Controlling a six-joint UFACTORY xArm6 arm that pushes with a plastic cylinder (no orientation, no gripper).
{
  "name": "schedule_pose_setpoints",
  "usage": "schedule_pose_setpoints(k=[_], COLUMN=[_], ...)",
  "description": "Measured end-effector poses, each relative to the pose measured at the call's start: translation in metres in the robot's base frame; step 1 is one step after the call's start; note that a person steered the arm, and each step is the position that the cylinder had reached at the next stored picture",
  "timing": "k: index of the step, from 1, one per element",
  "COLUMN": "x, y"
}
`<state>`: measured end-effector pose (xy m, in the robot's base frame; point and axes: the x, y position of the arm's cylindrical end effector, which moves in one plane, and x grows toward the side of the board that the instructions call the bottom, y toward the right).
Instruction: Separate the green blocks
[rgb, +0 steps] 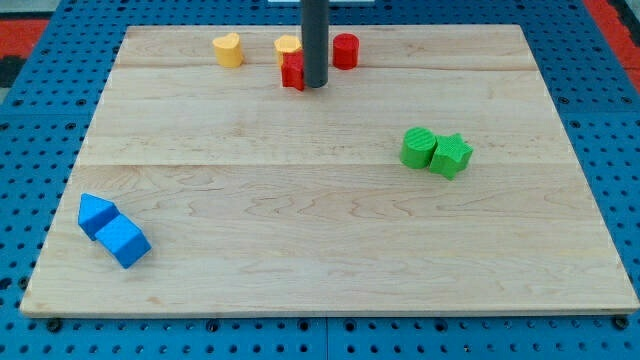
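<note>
On the wooden board (330, 260), my tip (315, 85) rests near the view's top, holding nothing, just beside a red block (292, 71) and well apart from the green blocks. The green cylinder (418, 147) and green star (451, 155) sit touching, right of centre. Two blue blocks (112, 230) lie lower left.

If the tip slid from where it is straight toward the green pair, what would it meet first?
From my tip, beside the red block, the way looks free across bare wood; it would probably meet the green cylinder first, which touches the green star.
</note>
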<state>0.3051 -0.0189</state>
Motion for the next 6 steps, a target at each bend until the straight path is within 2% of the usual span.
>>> schedule_pose_setpoints(k=[1, 2, 3, 4, 5, 6], x=[0.012, 0.043, 0.052, 0.08, 0.153, 0.145], y=[-0.012, 0.024, 0.128, 0.233, 0.218, 0.135])
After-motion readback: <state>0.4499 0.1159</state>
